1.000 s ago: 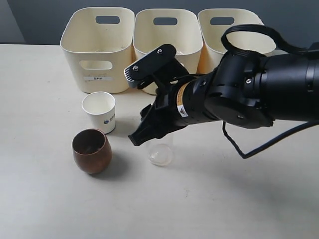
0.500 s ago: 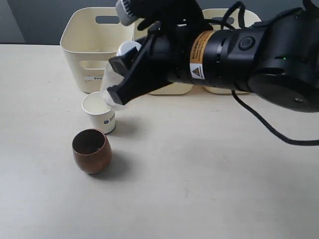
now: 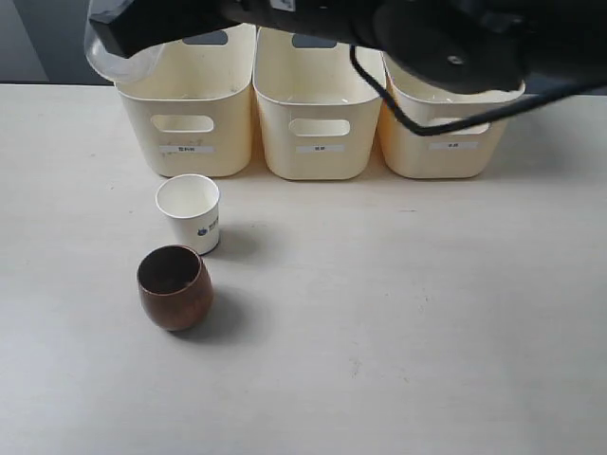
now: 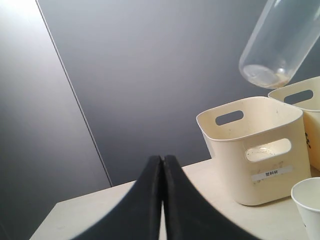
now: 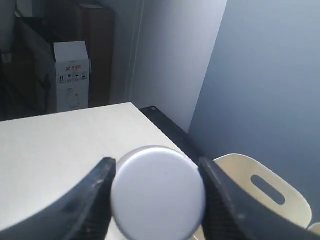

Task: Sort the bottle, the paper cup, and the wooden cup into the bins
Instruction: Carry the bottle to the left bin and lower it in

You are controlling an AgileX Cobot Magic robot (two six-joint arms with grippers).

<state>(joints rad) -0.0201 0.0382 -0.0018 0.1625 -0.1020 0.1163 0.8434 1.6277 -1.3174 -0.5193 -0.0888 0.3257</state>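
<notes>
Right gripper clamped on bottle, white cap at lower middle of right wrist view. Exterior shows only clear bottle body held in air above far-left bin of three bins. Left wrist view shows bottle base from below, and left gripper closed, holding nothing. Paper cup and wooden cup upright on table, near of left bin.

The exterior camera is looking down steeply at the bench, facing the bins along its far edge. The left wrist camera is sitting low near the bench, looking across and upward. The right wrist camera is riding high, looking past the bottle cap. All three are sharing the leftmost bin.
</notes>
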